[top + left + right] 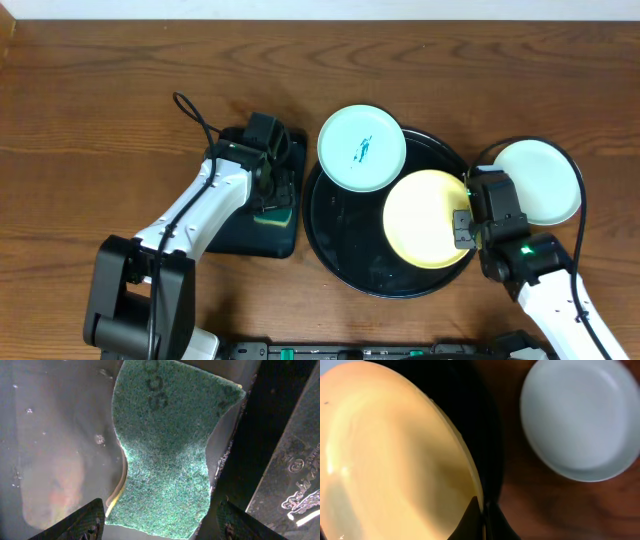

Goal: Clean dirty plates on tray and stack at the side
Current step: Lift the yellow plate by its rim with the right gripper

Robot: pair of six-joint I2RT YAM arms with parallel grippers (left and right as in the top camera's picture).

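The large round black tray [340,230] has a yellow plate [425,218] held up over its right side. A mint-blue plate [361,148] with a teal smudge rests on the tray's upper rim. A clean mint-blue plate [540,180] lies on the table to the right of the tray. My right gripper [466,222] is shut on the yellow plate's right rim [479,510], with the plate [390,455] tilted. My left gripper [160,522] is open directly over a green scouring sponge [170,455] and straddles its near end, over the small rectangular tray [262,200].
The small rectangular black tray [60,435] is wet, with droplets round the sponge. Bare brown wood [100,120] surrounds both trays. A black cable [195,115] loops above the left arm.
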